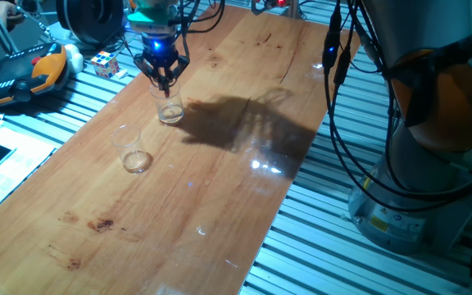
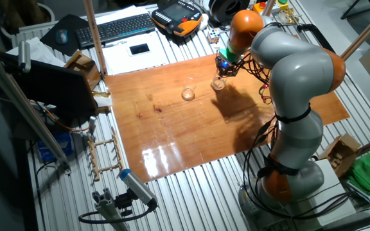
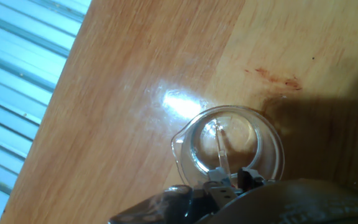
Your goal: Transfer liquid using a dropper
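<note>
My gripper (image 1: pixel 165 79) hangs right over a clear glass tumbler (image 1: pixel 170 109) at the far side of the wooden board. In the hand view the dropper (image 3: pixel 221 149), a thin clear tube, runs from between my fingers (image 3: pixel 248 178) down into this tumbler (image 3: pixel 183 151). The gripper (image 3: pixel 230 180) is shut on the dropper and hides its bulb end. A second clear tumbler (image 1: pixel 133 149) stands apart, nearer the front left, also seen as tumbler (image 2: pixel 188 94). I cannot make out the liquid in either glass. The gripper (image 2: pixel 225 67) sits above its tumbler (image 2: pixel 218 83).
The wooden board (image 1: pixel 220 205) lies on a ribbed metal table. Beyond its far end sit a puzzle cube (image 1: pixel 105 63) and an orange-black teach pendant (image 1: pixel 27 74). Cables (image 1: pixel 334 49) hang at the right by the robot base (image 1: pixel 408 205). A keyboard (image 2: pixel 117 29) lies behind.
</note>
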Motion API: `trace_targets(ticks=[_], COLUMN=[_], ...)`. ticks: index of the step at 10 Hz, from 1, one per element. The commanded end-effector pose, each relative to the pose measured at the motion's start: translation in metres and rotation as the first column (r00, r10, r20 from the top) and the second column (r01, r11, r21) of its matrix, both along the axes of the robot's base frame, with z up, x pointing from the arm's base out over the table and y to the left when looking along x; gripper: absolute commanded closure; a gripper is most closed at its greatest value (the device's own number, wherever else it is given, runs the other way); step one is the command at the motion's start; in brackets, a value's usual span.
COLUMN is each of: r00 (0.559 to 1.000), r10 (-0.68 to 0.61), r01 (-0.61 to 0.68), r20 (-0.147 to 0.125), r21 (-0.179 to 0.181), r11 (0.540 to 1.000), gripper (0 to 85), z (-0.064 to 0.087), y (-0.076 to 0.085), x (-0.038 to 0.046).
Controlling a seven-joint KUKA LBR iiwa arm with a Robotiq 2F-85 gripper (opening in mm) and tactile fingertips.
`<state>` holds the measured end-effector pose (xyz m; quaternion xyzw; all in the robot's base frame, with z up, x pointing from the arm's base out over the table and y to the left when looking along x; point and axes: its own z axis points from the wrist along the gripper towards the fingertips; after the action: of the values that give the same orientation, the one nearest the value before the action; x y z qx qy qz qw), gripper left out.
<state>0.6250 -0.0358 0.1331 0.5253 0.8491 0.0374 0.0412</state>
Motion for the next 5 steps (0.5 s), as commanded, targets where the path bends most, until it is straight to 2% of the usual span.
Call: trace_targets(ticks=[1,2,5], r00=[1.0,1.0,0.999], r10=[0.001,0.014,0.04], r01=[-0.001,-0.014,-0.04], r20=[0.0,-0.003,-0.014], r21=[0.0,-0.003,-0.015], r11=[1.0,1.0,0.999], gripper=[84.0,80.3,41.7], z=[0.0,0.0004,0.0052], y=[0.0004,0.0006,0.0016], x=[-0.0002,-0.0001,-0.001])
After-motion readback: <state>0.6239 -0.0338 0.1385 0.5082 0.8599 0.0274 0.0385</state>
